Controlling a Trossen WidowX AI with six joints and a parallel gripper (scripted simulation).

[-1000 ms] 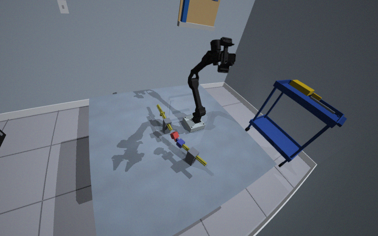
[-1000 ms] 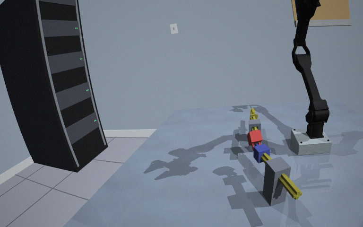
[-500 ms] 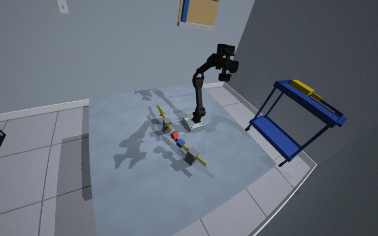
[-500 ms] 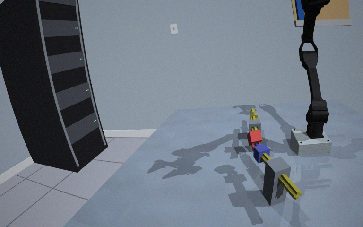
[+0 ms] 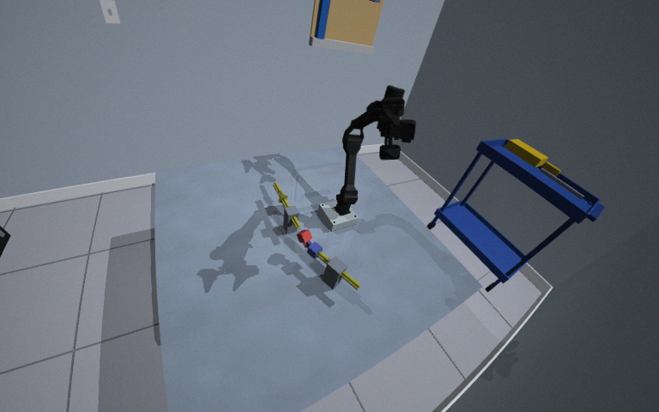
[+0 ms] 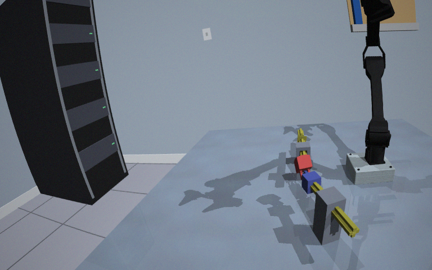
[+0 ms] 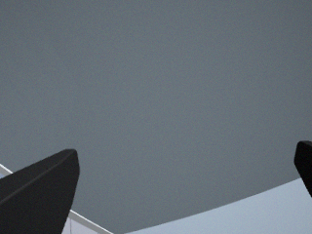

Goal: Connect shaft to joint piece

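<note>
The red joint piece [image 5: 305, 236] [image 6: 303, 162] hangs on hinges at the blue piece [image 5: 315, 250] [image 6: 311, 181] on the end of the near yellow shaft [image 5: 352, 281] [image 6: 345, 221]. That shaft passes through the near grey block [image 5: 335, 273] [image 6: 320, 216]. The far yellow shaft [image 5: 277, 188] [image 6: 300, 130], with a small collar, passes through the far grey block [image 5: 290, 214] [image 6: 302, 147]. A small gap shows between its near end and the red piece in the top view. The red piece looks tilted; its opening is hidden. My gripper [image 7: 191, 158] is open and empty, high above the table and away from both shafts.
The arm's pale base [image 5: 338, 216] [image 6: 369, 173] stands beside the shafts. A blue cart [image 5: 478, 238] stands to the right in the top view. A black rack [image 6: 22, 95] stands at the left in the exterior view. The wrist view shows mostly grey wall [image 7: 156, 73].
</note>
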